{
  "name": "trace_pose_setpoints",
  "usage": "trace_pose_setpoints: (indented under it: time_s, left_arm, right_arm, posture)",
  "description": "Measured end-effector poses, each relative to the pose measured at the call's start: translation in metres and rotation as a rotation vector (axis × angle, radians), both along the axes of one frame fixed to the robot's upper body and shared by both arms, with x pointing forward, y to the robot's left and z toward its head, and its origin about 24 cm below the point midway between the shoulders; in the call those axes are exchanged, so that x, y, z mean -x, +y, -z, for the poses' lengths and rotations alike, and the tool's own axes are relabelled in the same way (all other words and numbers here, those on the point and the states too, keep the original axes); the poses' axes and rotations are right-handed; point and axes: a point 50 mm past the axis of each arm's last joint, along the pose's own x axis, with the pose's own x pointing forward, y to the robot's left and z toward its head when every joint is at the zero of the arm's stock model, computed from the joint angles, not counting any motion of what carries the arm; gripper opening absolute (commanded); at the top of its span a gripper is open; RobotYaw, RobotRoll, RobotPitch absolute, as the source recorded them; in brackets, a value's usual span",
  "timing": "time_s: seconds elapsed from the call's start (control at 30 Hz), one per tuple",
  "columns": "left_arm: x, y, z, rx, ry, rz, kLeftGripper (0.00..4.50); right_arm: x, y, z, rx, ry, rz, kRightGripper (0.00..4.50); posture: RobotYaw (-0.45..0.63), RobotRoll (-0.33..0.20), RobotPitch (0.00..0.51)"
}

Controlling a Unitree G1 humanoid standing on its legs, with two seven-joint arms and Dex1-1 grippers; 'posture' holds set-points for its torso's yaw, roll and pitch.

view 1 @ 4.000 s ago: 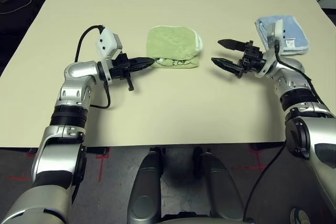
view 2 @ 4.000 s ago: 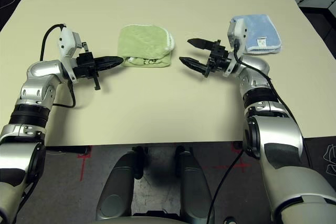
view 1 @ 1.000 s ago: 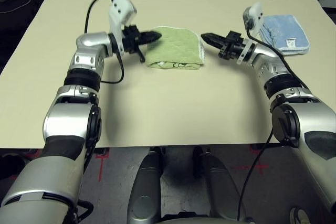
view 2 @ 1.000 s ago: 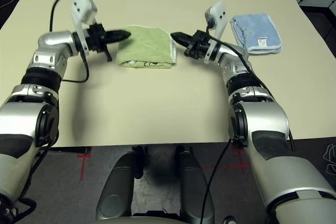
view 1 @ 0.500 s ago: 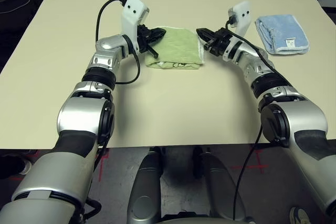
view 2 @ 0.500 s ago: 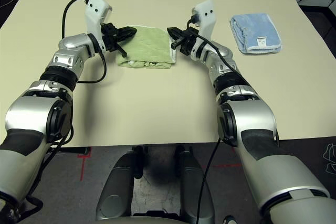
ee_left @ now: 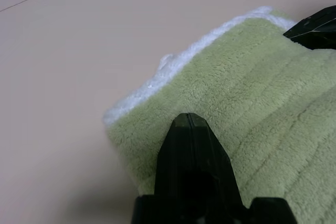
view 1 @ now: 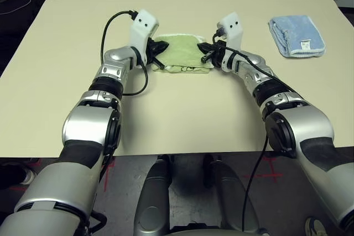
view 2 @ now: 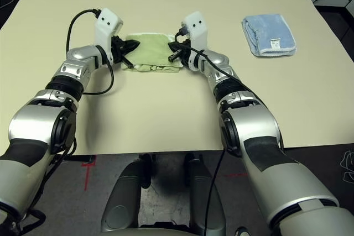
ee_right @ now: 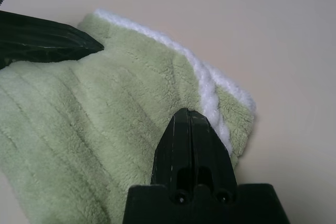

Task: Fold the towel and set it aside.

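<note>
The right end effector [ee_right: 191, 115] has its two black fingers pressed together, tips resting on the green towel [ee_right: 105, 129] just beside its white stitched edge [ee_right: 207, 90]. The left end effector [ee_right: 97, 45] lies across the towel beyond it. Bare tabletop [ee_right: 252, 24] surrounds the cloth.

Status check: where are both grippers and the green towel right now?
Left gripper shut, on the towel at its left end. Right gripper shut, on its right end. Towel folded, flat on table. Blue towel off right, clear.
</note>
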Motion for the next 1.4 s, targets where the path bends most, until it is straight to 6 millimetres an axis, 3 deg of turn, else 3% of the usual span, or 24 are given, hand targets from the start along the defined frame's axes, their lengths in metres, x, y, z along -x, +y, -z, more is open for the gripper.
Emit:
trace_pose_setpoints:
  time_s: [0.27,0.4,0.53,0.73,0.83,0.97,1.17,1.23,1.33,1.4]
  left_arm:
    - [0.001,0.0,0.002,-0.001,0.003,0.012,0.0]
    - [0.002,0.001,0.0,0.015,-0.001,0.039,0.0]
    - [0.005,-0.001,-0.009,0.095,-0.023,0.135,0.0]
    - [0.019,-0.01,-0.042,0.131,-0.163,0.375,0.0]
    - [0.031,-0.007,-0.034,0.117,-0.168,0.436,0.58]
    - [0.047,0.005,-0.012,0.061,-0.126,0.445,2.09]
    - [0.056,0.012,-0.009,0.012,-0.124,0.446,4.38]
    - [0.058,0.013,-0.01,0.004,-0.128,0.448,4.45]
    - [0.06,0.017,-0.012,0.001,-0.129,0.449,4.5]
    - [0.062,0.018,-0.011,-0.005,-0.125,0.453,4.5]
  right_arm:
    - [0.0,-0.004,0.001,0.0,0.002,0.012,0.05]
    - [0.001,-0.01,-0.003,-0.101,-0.014,-0.024,0.05]
    - [0.004,-0.026,-0.011,-0.22,-0.068,-0.084,0.05]
    - [0.016,-0.065,-0.027,-0.272,-0.222,-0.207,0.05]
    - [0.025,-0.082,-0.025,-0.227,-0.264,-0.279,0.0]
    - [0.039,-0.101,-0.009,-0.15,-0.262,-0.363,0.0]
    - [0.052,-0.111,0.002,-0.063,-0.268,-0.452,0.0]
    - [0.053,-0.112,0.002,-0.055,-0.269,-0.458,0.0]
    - [0.054,-0.115,0.003,-0.037,-0.262,-0.463,0.74]
    - [0.055,-0.118,0.003,-0.025,-0.259,-0.461,1.46]
  posture:
    - [0.03,0.0,0.253]
    - [0.03,0.0,0.247]
    - [0.03,0.0,0.245]
    - [0.03,0.0,0.243]
    - [0.03,0.0,0.24]
    - [0.03,0.0,0.239]
    - [0.03,0.0,0.238]
    - [0.03,0.0,0.239]
    - [0.03,0.0,0.24]
    - [0.03,0.0,0.239]
